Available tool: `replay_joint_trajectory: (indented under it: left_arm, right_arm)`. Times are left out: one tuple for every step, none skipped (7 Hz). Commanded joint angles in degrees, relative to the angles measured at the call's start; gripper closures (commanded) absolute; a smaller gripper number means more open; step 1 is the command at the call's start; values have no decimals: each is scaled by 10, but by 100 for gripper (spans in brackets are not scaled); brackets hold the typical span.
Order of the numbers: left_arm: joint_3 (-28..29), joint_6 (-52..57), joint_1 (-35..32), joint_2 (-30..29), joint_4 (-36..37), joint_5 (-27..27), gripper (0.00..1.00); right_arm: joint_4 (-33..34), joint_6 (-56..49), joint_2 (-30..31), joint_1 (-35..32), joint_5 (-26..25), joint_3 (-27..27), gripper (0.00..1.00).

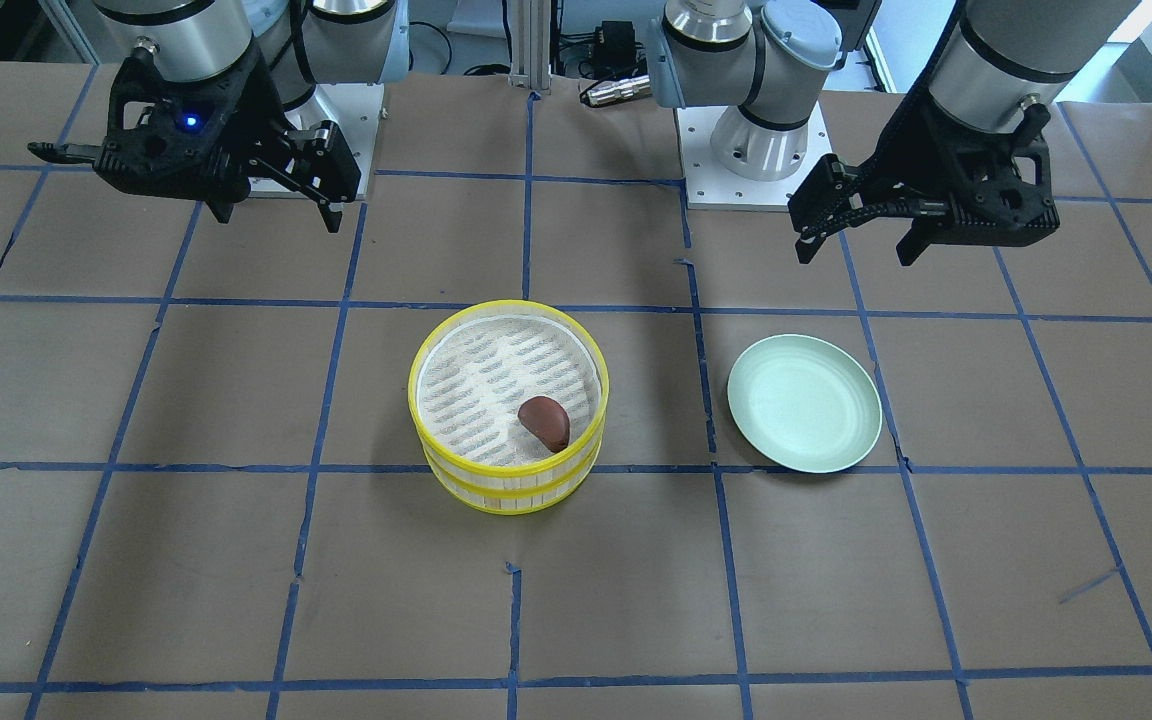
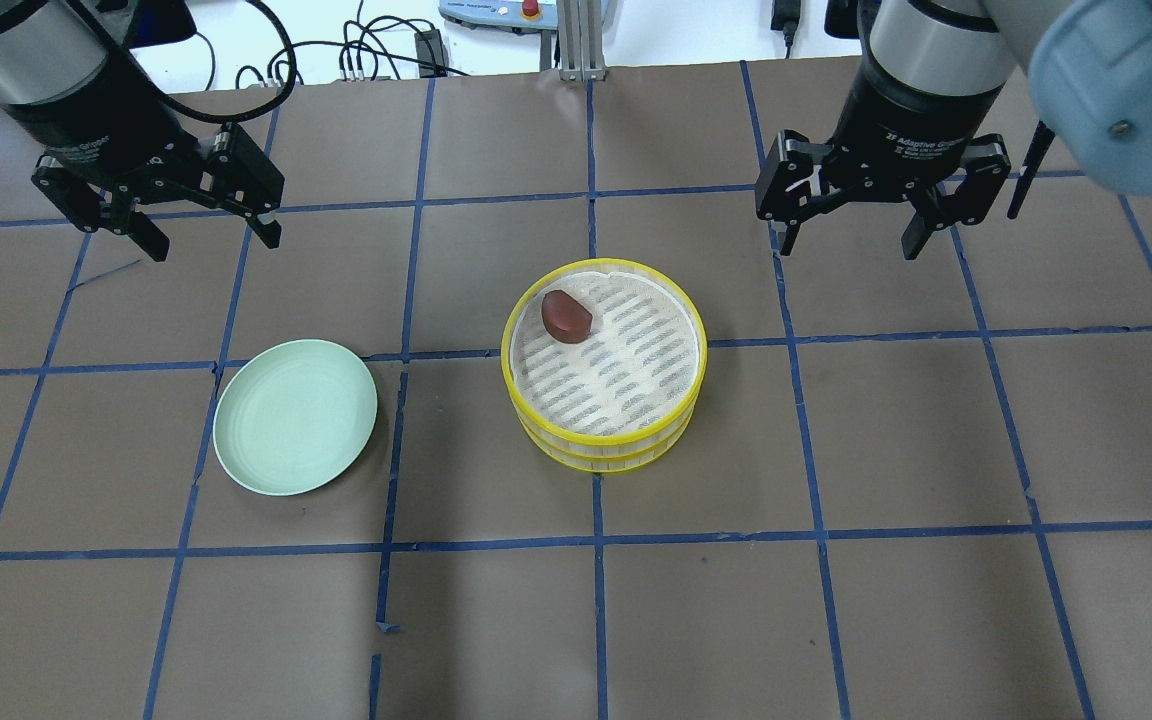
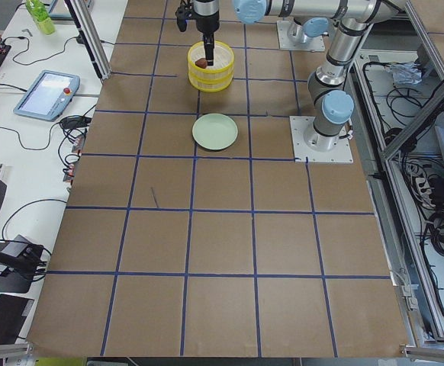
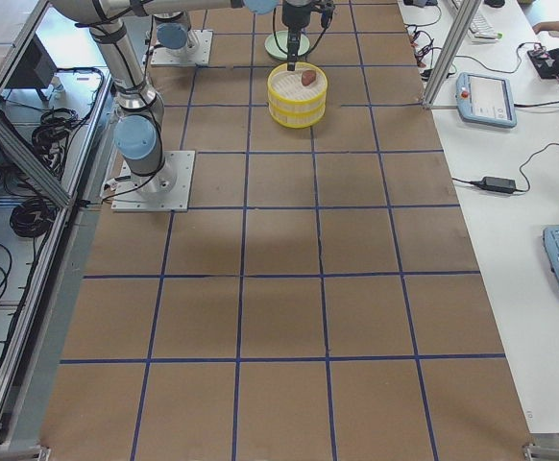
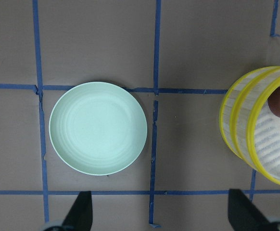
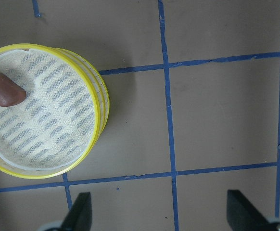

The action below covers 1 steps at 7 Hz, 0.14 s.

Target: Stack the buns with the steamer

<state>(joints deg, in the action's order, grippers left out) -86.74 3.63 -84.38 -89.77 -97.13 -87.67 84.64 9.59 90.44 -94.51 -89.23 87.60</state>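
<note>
Steamer (image 2: 601,452) of two yellow-rimmed tiers, one set on the other, near the middle of the bench (image 2: 836,620); the upper tier hides the inside of the lower one. Reddish-brown bun (image 2: 565,316) lies on the slatted liner of the upper tier, close to the wall on the side away from the robot and toward its left. In both wrist views the bun is cut by the frame edge, and of each hand only the fingertips (image 5: 82,207) show, along the bottom edge. Left hand (image 2: 211,240) and right hand (image 2: 850,245) hang above the bench with fingers spread wide, grasping nothing, each well apart from the steamer. Pale green plate (image 2: 296,416) rests on the bench to the robot's left of the steamer, apart from it. In the side views the hands are too small for detail.

Bench surface: brown paper, ruled into squares by blue tape (image 2: 596,600). Beside it: a desk with a teach pendant (image 3: 46,90); beyond the far edge, cables (image 2: 336,60).

Label (image 2: 921,140) on the right wrist reads in part "Adaptive Gripper"; the print on the left wrist is too skewed to read in full.
</note>
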Motion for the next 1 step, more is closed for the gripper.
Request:
replay_joint_trajectory:
  left_arm:
    - [-26,-3,-16,7,0,-2,0]
  right_arm:
    - [0,2,0,-1,0,0,0]
